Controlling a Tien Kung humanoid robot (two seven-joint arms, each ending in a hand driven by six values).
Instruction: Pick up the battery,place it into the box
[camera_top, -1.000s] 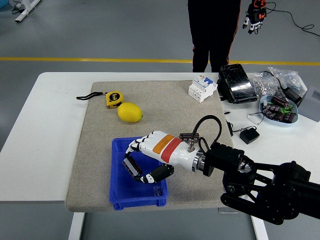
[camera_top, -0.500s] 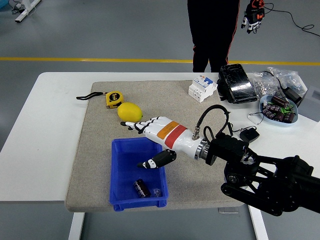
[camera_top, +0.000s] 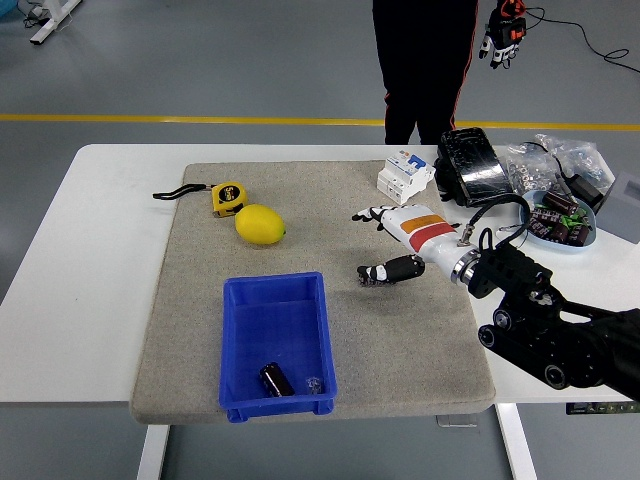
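Observation:
The dark cylindrical battery (camera_top: 276, 379) lies inside the blue box (camera_top: 240, 310), near its front wall. My right hand (camera_top: 380, 243), white with an orange and red band, hovers over the grey mat to the right of the box, well apart from it. Its fingers are spread and hold nothing. My left arm is out of view.
A lemon (camera_top: 260, 224) and a yellow tape measure (camera_top: 227, 198) lie at the mat's back left. A white circuit breaker (camera_top: 404, 176), a black case (camera_top: 472, 166), plastic bags and a bowl of dark parts (camera_top: 560, 220) stand at the back right. A person (camera_top: 425, 60) stands at the far side.
My right hand let the battery drop into the blue box, opened, and pulled back to the right and away from the box. The battery now lies in the box.

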